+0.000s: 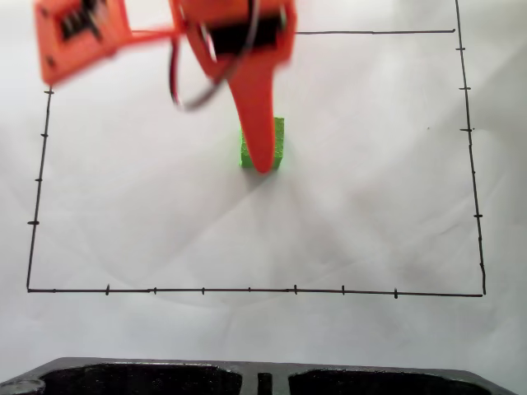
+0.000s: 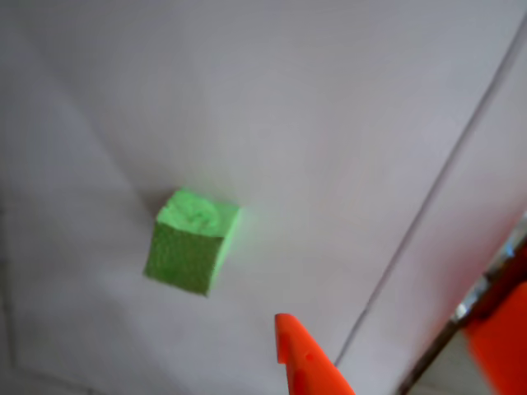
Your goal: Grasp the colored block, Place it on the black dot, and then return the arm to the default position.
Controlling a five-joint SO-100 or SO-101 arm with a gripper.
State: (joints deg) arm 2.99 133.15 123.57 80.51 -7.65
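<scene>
One orange finger (image 1: 257,123) overlaps the colored block (image 2: 191,240) in fixed view; wrist view shows them apart, end effector's state unclear.

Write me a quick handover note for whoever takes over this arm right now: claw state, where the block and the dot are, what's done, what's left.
Claw: the orange arm hangs over the paper with one finger showing in the wrist view, clear of the block. Whether it is open or shut cannot be told; it holds nothing.
Green block: sits on the white paper inside the drawn frame, partly behind the finger in the fixed view.
Black dot: cannot be made out; it may be under the block.
Done: unclear whether the block is already placed.
Left: confirm the block is on the dot, then return the arm to default.
</scene>
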